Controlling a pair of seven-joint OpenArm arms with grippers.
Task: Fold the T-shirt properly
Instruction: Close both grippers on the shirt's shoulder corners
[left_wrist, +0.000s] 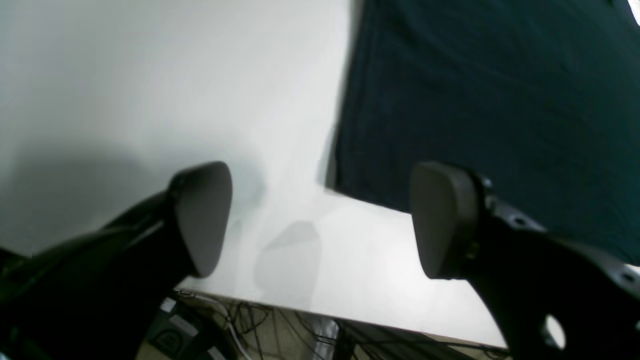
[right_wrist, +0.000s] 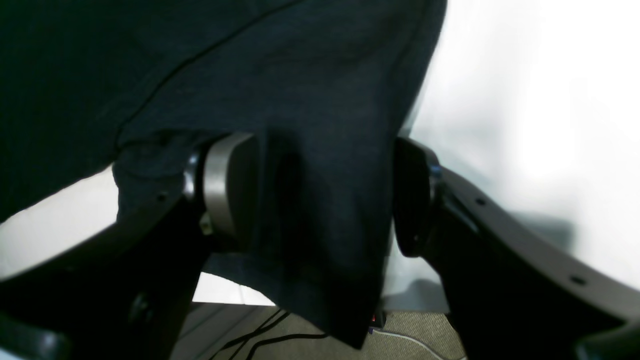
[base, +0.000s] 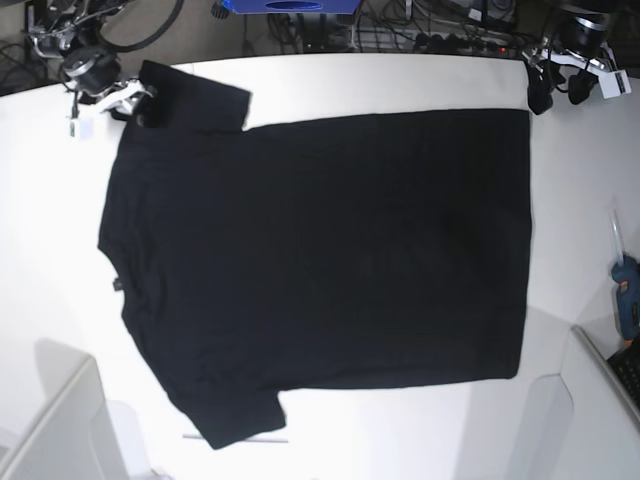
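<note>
The black T-shirt (base: 320, 260) lies spread flat on the white table (base: 400, 85), plain side up, with the neck at the left and the hem at the right. My right gripper (base: 135, 100) is at the far left sleeve (base: 195, 95). In the right wrist view the sleeve cloth (right_wrist: 325, 200) lies beneath its parted, empty fingers (right_wrist: 230, 195). My left gripper (left_wrist: 322, 220) is open and empty, just off the far hem corner (left_wrist: 332, 182). It shows at the far right in the base view (base: 545, 95).
A blue hand tool (base: 626, 300) lies at the table's right edge. White bins stand at the near left (base: 60, 430) and near right (base: 600, 410). Cables and a blue box (base: 290, 5) lie beyond the far edge.
</note>
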